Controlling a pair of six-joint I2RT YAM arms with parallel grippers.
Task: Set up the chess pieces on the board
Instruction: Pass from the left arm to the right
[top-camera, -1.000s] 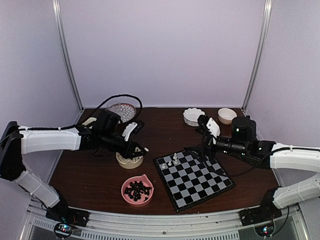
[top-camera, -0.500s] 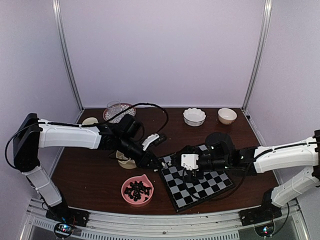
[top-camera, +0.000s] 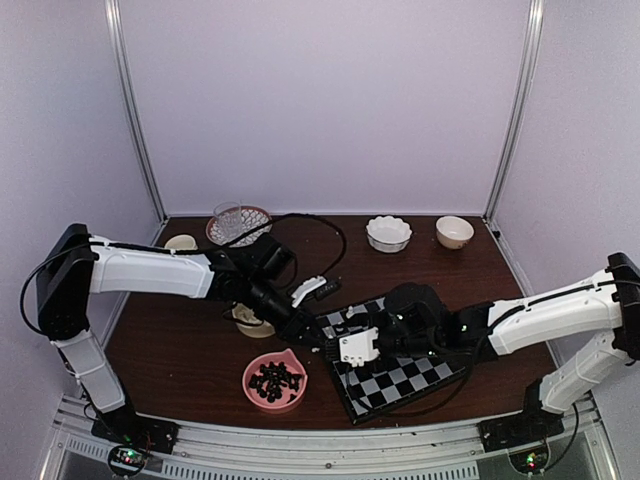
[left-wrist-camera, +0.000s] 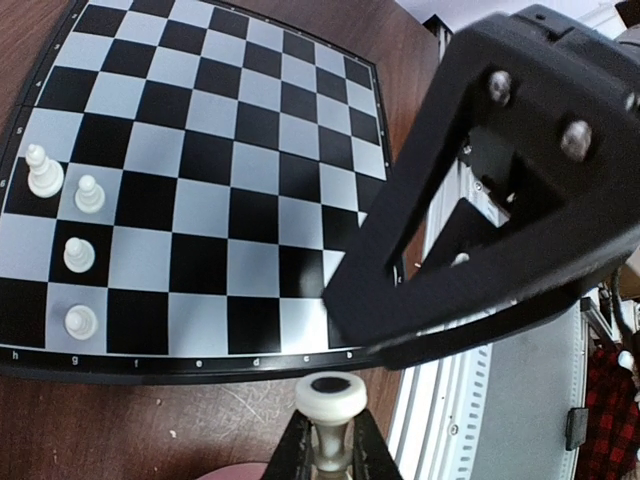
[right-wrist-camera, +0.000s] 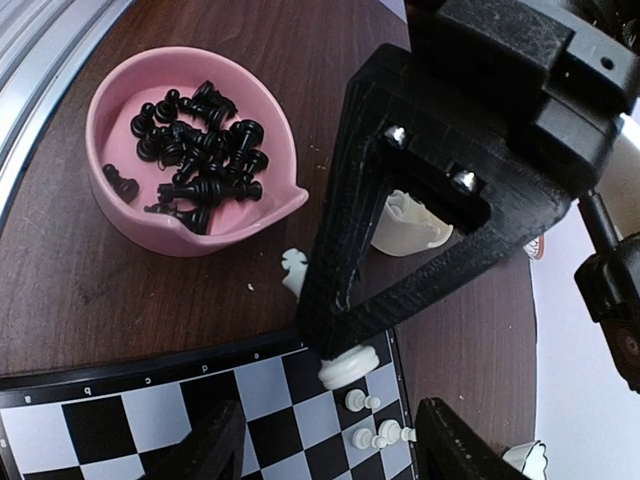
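Pinching a white chessman (left-wrist-camera: 330, 400) at the board's (left-wrist-camera: 250, 150) left edge goes the left gripper (left-wrist-camera: 325, 455), right gripper (right-wrist-camera: 330, 445) agape and empty, only four white pieces (left-wrist-camera: 75, 255) standing, black pieces (right-wrist-camera: 195, 150) all in the pink bowl (right-wrist-camera: 100, 110).

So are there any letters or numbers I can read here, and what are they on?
"h g f e d c b": tiny white letters along the board edge, left wrist view; the row's end is hidden.
Marks on the board's side edge: too small to read.
Nothing else can be read: no words, brands or numbers.
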